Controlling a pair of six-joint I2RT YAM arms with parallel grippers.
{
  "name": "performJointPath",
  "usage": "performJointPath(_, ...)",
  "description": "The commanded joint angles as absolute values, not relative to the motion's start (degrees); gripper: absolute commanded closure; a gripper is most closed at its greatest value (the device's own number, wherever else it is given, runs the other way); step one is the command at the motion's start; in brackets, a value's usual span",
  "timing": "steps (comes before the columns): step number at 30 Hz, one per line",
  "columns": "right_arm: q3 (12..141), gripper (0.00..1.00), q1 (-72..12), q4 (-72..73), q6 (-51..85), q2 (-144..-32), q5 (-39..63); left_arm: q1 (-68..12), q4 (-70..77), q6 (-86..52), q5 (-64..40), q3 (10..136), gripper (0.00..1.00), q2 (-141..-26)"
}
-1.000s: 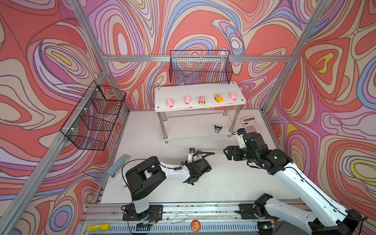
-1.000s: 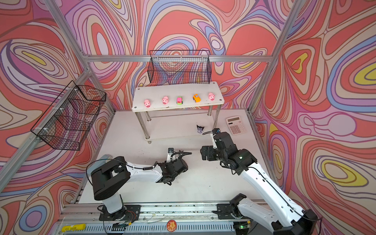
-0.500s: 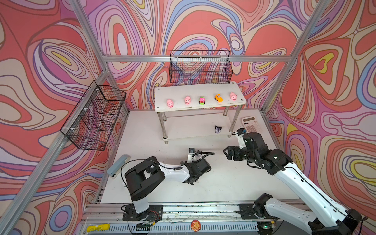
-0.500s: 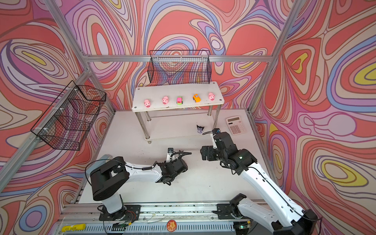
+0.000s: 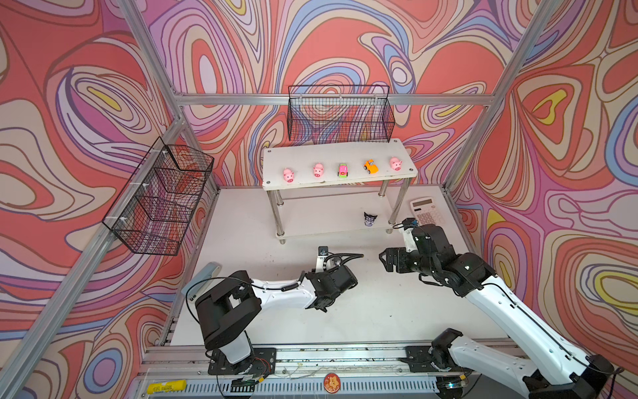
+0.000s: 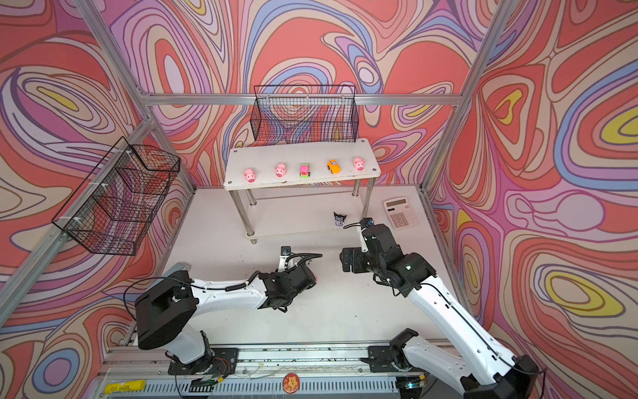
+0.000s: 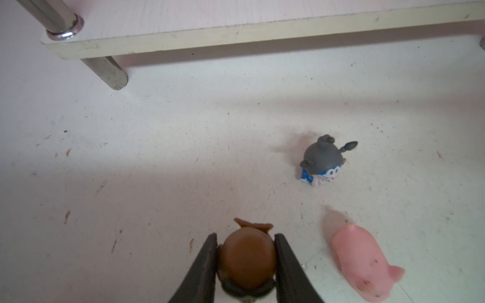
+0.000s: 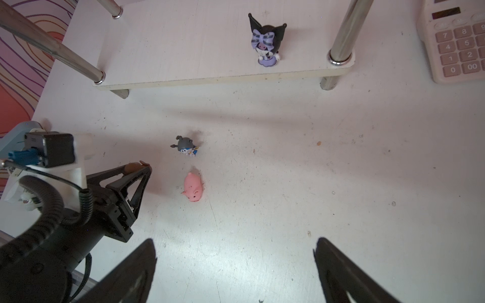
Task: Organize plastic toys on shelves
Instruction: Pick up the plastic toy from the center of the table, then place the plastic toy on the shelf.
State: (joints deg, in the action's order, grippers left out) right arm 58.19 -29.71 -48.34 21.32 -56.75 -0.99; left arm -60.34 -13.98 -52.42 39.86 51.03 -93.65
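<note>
Left claw (image 7: 246, 237): clamped on the brown toy (image 7: 246, 262), arm now rising.
Right claw (image 8: 235, 240): wide, empty.
Next: keep lifting to the shelf (image 7: 236, 28).

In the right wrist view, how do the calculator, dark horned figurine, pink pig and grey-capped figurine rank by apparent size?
1. calculator, though cut off by the frame
2. dark horned figurine
3. pink pig and grey-capped figurine: nearly alike, so unranked
</note>
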Motion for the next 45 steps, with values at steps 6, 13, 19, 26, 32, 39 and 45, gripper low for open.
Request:
performJointPath(6, 58.7, 0.02, -30.0, -47.4, 21.5, -56.2, -1.1, -60.3, -17.9, -48.2, 43.4, 56.6, 0.69, -90.7)
performJointPath(13, 58.0, 0.02, -30.0, -48.8, 22.7, -54.0, -2.1, -59.0, -16.7, -43.5, 42.9, 62.2, 0.68, -92.9)
performJointPath(19, 50.7, 0.02, -30.0, -45.8, 28.0, -50.0, 2.3, -55.9, -13.3, -40.0, 40.1, 65.5, 0.68, -94.8)
performJointPath(26, 40.2, 0.02, -30.0, -40.5, 33.9, -42.9, 3.5, -53.3, -10.6, -36.8, 37.4, 69.1, 0.68, -98.0)
performJointPath(32, 39.3, 0.02, -30.0, -40.3, 33.7, -39.5, 0.8, -51.6, -8.5, -35.2, 35.5, 72.7, 0.68, -101.7)
performJointPath(39, 39.9, 0.01, -30.0, -40.5, 34.1, -39.4, -0.5, -50.1, -6.2, -34.3, 33.6, 76.5, 0.68, -106.6)
performJointPath(45, 40.0, 0.01, -30.0, -41.6, 33.8, -39.3, -1.4, -49.4, -5.2, -33.2, 32.9, 80.3, 0.68, -110.7)
